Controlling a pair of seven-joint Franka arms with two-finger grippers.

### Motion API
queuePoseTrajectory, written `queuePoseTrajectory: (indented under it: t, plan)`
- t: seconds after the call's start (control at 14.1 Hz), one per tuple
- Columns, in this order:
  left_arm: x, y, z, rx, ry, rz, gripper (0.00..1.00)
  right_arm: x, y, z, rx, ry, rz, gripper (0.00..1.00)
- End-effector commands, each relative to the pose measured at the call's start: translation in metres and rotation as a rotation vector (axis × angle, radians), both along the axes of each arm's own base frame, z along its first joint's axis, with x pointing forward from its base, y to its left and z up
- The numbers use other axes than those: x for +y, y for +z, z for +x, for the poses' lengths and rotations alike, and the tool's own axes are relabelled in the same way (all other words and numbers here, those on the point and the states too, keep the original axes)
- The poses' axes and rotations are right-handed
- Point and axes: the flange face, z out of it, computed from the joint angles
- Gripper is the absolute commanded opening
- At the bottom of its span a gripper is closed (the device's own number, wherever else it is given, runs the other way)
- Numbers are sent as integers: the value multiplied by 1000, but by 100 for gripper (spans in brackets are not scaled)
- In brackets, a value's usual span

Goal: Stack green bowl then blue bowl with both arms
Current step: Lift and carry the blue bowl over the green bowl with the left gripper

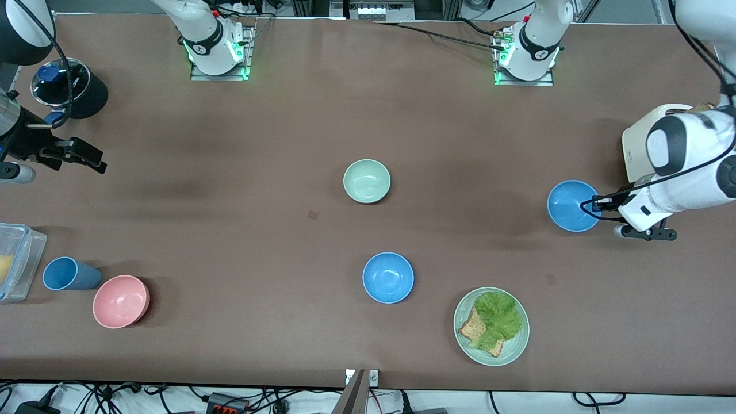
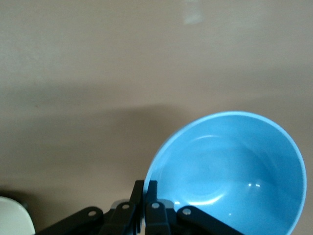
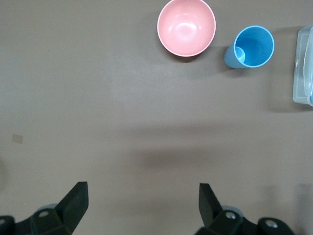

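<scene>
The pale green bowl (image 1: pixel 367 181) stands upright near the middle of the table. My left gripper (image 1: pixel 595 202) (image 2: pixel 145 188) is shut on the rim of a blue bowl (image 1: pixel 569 205) (image 2: pixel 234 166) at the left arm's end of the table; the bowl looks tilted in the left wrist view. A second blue bowl (image 1: pixel 388 277) sits nearer the front camera than the green one. My right gripper (image 1: pixel 86 156) (image 3: pixel 142 193) hangs open over bare table at the right arm's end, holding nothing.
A pale-green plate (image 1: pixel 514 351) with lettuce and bread lies near the front edge. A pink bowl (image 1: pixel 121 301) (image 3: pixel 186 27), a blue cup (image 1: pixel 69 273) (image 3: pixel 250 46) and a clear plastic box (image 1: pixel 14 261) sit at the right arm's end. A black pot (image 1: pixel 69 86) and a cream appliance (image 1: pixel 638 144) stand farther back.
</scene>
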Motion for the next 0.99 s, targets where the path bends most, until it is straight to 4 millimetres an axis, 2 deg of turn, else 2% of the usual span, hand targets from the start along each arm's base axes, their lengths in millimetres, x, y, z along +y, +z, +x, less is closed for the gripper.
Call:
queuePoseTrajectory:
  t: [0.0, 0.14, 0.21, 0.35, 0.5, 0.57, 0.64, 0.78, 0.92]
  plan:
    - [-29, 44, 9, 15, -7, -61, 0, -3, 16, -5, -3, 54, -12, 100]
    - [-50, 56, 12, -10, 12, -175, 1, -6, 16, -10, 36, 31, -7, 100]
    - [-71, 62, 15, -25, 20, -250, 0, -1, 17, -10, 39, 35, -6, 100]
    - [-128, 73, 17, -35, 22, -281, 0, -1, 17, -10, 39, 44, -7, 100]
    - [-159, 71, 13, -14, 70, -267, 0, 4, 18, -11, 39, 55, -8, 100]
    - [-183, 73, 11, -13, 42, -277, 0, 4, 17, -10, 39, 52, -8, 100]
    - [-198, 65, 13, -11, 66, -278, 0, 3, 17, -10, 39, 51, -8, 100]
    - [-257, 56, 8, -22, 111, -269, 0, 0, 16, -9, 38, 43, -7, 100]
    - [-320, 53, -10, 0, 161, -205, 0, 0, 15, -9, 39, 43, -7, 100]
